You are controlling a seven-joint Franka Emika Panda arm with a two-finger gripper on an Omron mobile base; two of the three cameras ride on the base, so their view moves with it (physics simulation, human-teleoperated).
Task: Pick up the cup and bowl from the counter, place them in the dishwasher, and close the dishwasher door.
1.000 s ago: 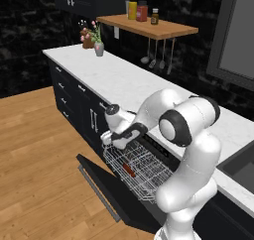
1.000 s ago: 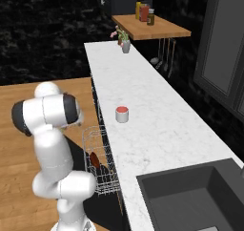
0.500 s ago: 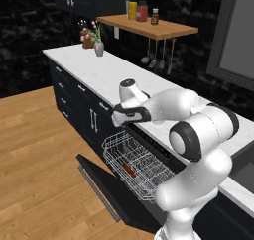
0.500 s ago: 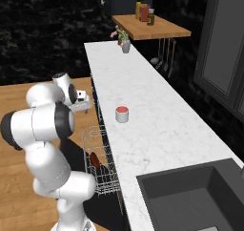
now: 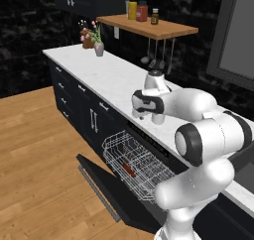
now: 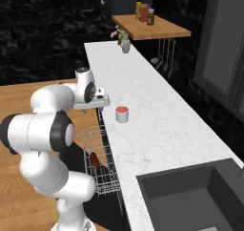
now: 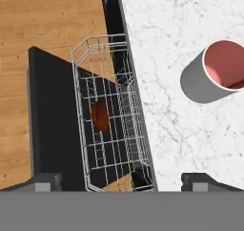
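Left base view: we see the tool [image 5: 140, 113] above the tabletop [image 5: 106, 75] edge, over the rack [image 5: 136, 163] — a low swing could clip it.
Right base view: cup [image 6: 122, 114] sits near the tool; we risk toppling it.
Hand view: fingers spread, empty — bowl [image 7: 100, 115] lies in the rack, door [image 7: 52, 120] down.

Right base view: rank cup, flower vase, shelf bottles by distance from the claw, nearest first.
From the open claw at the counter's near edge:
1. Cup, on the counter just beside it.
2. Shelf bottles, on the wooden shelf.
3. Flower vase, far down the counter.
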